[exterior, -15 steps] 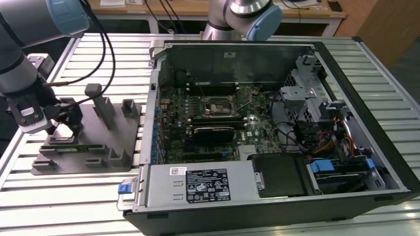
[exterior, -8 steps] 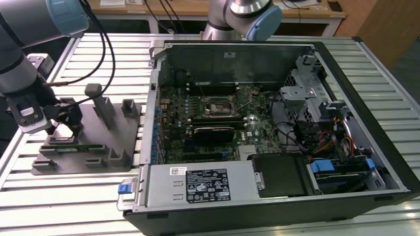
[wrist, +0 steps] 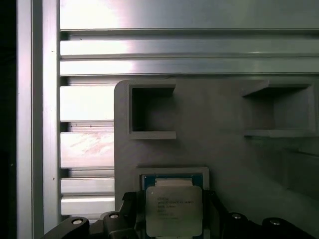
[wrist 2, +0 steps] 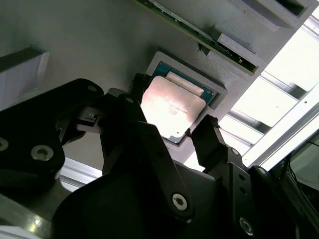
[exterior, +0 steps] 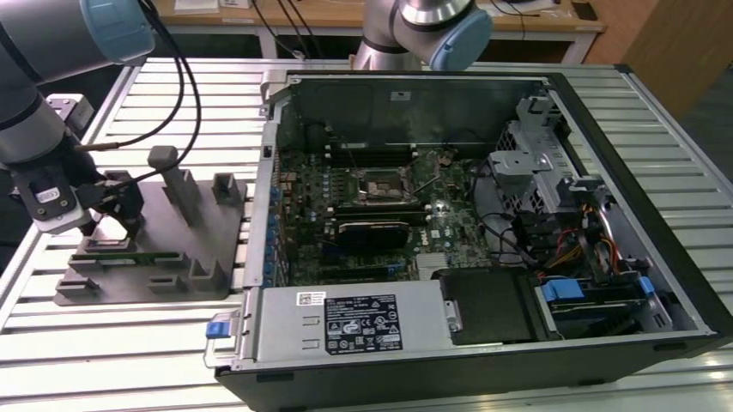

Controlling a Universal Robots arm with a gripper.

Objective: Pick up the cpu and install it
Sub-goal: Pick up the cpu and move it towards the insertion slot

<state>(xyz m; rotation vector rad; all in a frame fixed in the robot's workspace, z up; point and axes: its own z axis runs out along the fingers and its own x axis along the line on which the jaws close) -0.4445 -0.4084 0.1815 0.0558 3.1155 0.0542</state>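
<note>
Black fingers (wrist 2: 210, 140) apart, astride the cpu (wrist 2: 172, 107) in grey tray (wrist 2: 89, 40).

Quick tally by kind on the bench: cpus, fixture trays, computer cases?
cpu: 1
fixture tray: 1
computer case: 1
Total: 3

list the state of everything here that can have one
cpu, lying flat in its recess in the fixture tray, not lifted
gripper, low, straddling the cpu, grip cannot be told
fixture tray, two pockets near the cpu empty
computer case, on its side, side panel off
</note>
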